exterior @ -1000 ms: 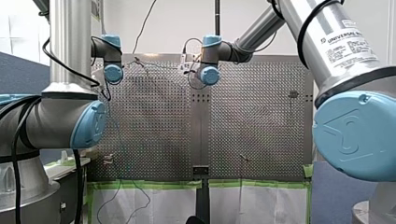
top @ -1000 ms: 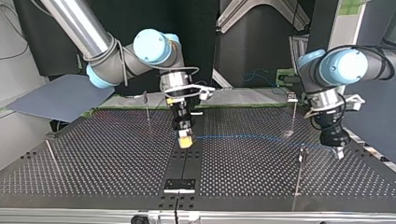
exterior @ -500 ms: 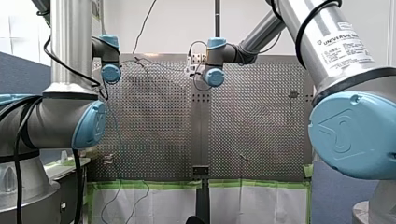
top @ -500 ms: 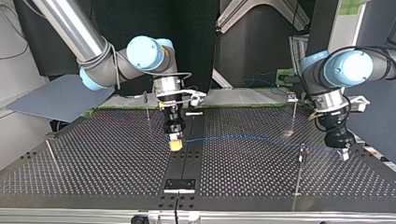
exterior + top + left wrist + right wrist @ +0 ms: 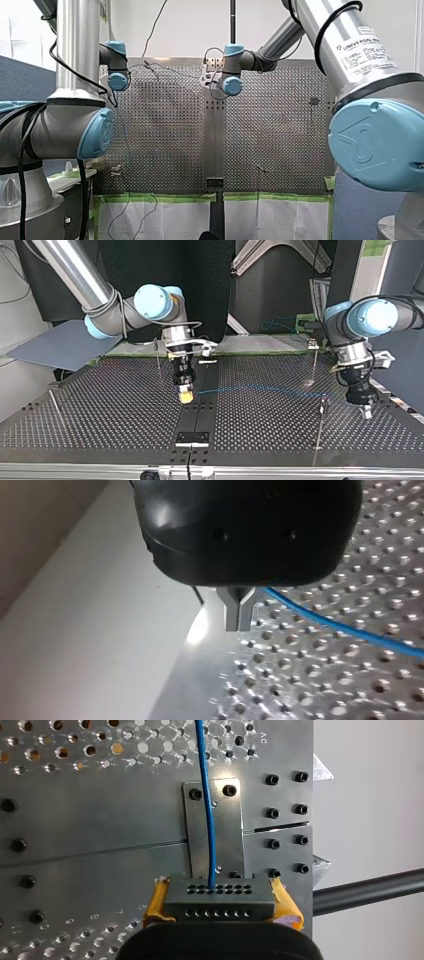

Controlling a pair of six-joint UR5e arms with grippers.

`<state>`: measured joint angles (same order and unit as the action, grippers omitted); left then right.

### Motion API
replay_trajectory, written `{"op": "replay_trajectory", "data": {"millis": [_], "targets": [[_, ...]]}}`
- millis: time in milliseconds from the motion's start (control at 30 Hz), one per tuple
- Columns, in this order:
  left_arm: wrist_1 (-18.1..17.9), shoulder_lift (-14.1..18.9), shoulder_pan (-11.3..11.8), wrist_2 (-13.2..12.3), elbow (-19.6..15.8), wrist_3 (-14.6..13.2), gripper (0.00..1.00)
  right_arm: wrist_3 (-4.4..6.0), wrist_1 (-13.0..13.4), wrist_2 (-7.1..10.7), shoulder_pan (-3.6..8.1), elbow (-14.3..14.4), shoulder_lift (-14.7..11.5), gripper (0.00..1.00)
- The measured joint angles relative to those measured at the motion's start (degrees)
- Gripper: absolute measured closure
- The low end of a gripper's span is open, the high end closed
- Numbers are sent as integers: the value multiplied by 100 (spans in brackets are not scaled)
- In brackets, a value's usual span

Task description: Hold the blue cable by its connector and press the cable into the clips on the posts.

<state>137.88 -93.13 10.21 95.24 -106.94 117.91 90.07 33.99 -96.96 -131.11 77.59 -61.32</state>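
**Connector gripped at the right tool, cable strung across to the left tool**

In the top view you see your right tool [image 5: 185, 396] hanging at centre frame over the perforated surface [image 5: 100, 410]. The blue cable [image 5: 260, 387] runs from it to your left tool [image 5: 366, 411] at the right edge. The cable sags slightly above the surface and passes just by the top of a thin post [image 5: 320, 422] at the lower right. Whether it touches that post you cannot tell from here. Two more posts stand further back, well apart from the cable.

Only the right wrist view shows the grip. The yellow pads [image 5: 284, 902] are closed on the sides of the black connector [image 5: 218, 896]. The cable leaves the connector's face and runs straight ahead over a small bolted plate [image 5: 227, 835].

The left wrist view shows the metal fingers [image 5: 239, 611] closed tip to tip. The cable comes out at their base, beside the tool body. You cannot tell whether it is clamped there.

The front view shows both arms' wrists at upper centre, with the tool tips hidden.
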Motion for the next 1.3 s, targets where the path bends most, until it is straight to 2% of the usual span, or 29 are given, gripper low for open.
{"op": "replay_trajectory", "data": {"millis": [300,633,833,1300], "targets": [[-261,-17,61,-195,82,169,100,-12,79,53,185,-29,97,100],[-281,-242,68,-392,218,252,100,16,236,324,325,-88,118,100],[-318,-268,69,-516,289,392,100,25,276,523,348,-178,122,100],[-450,-277,75,-684,356,734,100,87,257,793,391,-362,134,100]]}}
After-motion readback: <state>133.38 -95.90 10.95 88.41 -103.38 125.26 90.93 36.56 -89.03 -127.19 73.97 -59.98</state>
